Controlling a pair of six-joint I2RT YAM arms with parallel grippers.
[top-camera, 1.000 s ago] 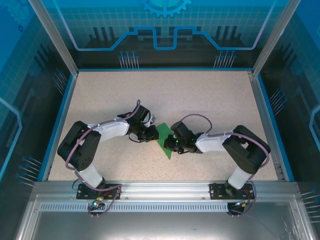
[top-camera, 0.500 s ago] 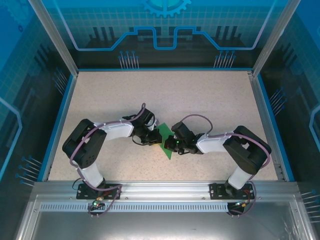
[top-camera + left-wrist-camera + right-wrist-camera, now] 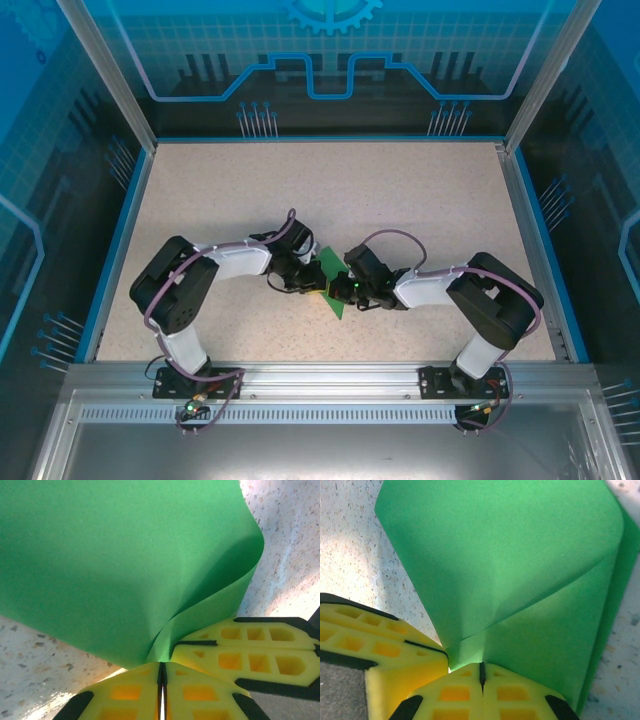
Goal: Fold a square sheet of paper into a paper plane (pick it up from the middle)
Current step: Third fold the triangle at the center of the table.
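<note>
1. The sheet of paper (image 3: 115, 555) is being held near the middle of the tabletop (image 3: 420, 200), between the two arms; whether its underside is resting on the surface cannot be told.
2. The left claw (image 3: 161, 667) is still slightly open at the paper's lower edge, with almost no gap between its yellow fingers (image 3: 200, 692); the right claw (image 3: 481, 667) is being pressed shut on the paper, right beside the left one.
3. From each claw the paper is fanning out straight ahead of the fingertips; seen from above, its long axis is running from the far side toward the arm bases, crosswise to the line joining the claws; neither arm is nearer, both being on it.
4. The sheet is being bent over on itself in a soft roll, not pressed flat; the coming move is judged to depend on the two pinches sitting side by side, so that the bend can be drawn into a crease.
5. In the left wrist view the rounded bend is being shown at the right; in the right wrist view a sharp free corner at upper left and a second layer along the right edge are being shown; in the top view the pinch is being hidden under the wrists.
</note>
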